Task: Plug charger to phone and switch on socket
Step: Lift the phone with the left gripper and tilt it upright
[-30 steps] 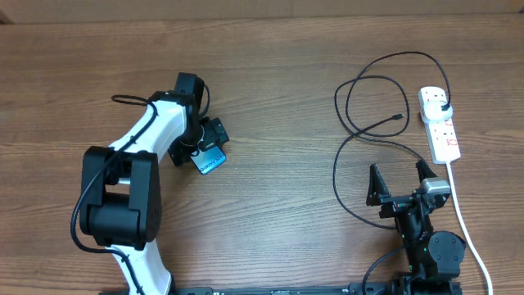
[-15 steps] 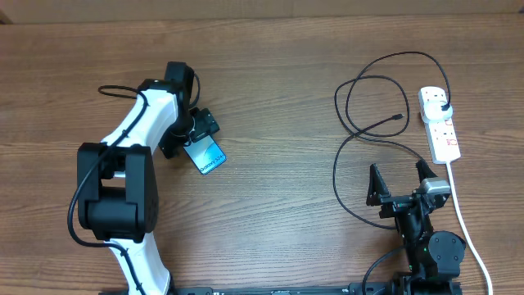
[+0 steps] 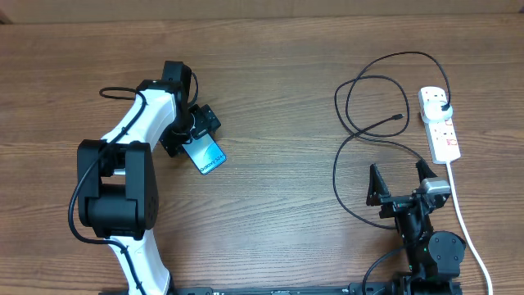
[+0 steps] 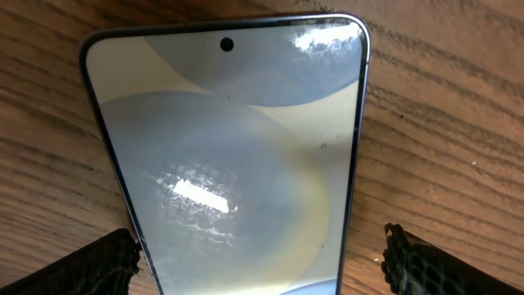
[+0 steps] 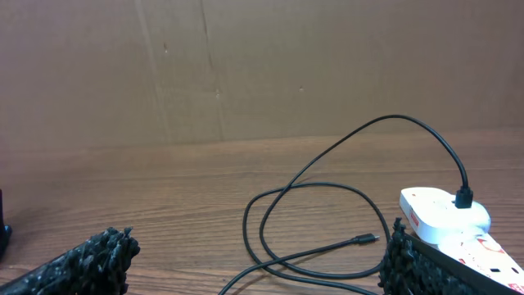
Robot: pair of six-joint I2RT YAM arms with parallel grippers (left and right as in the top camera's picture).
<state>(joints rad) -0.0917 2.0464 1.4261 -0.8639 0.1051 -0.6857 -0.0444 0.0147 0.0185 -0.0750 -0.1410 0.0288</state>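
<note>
The phone (image 3: 210,156) lies flat on the wood, its light-blue screen lit. My left gripper (image 3: 190,133) hangs over its upper end, open. In the left wrist view the phone (image 4: 237,147) fills the frame and runs between the two fingers of the left gripper (image 4: 262,258), which straddle its long edges without clamping it. The charger (image 3: 352,90) loops on the table at right, its loose connector tip (image 3: 401,116) bare and its black plug (image 3: 443,106) in the white socket (image 3: 444,138). My right gripper (image 3: 401,182) rests open below the loops, holding nothing. It faces the charger (image 5: 270,213) and the socket (image 5: 442,209).
A thick white cord (image 3: 464,225) runs from the socket down the right side past the right arm's base. A brown cardboard wall (image 5: 246,65) closes off the table's far edge. Bare wood lies between the phone and the charger loops.
The left arm has shifted a little left and back, uncovering more of the phone, which stays where it was. The right arm, charger and socket have not moved.
</note>
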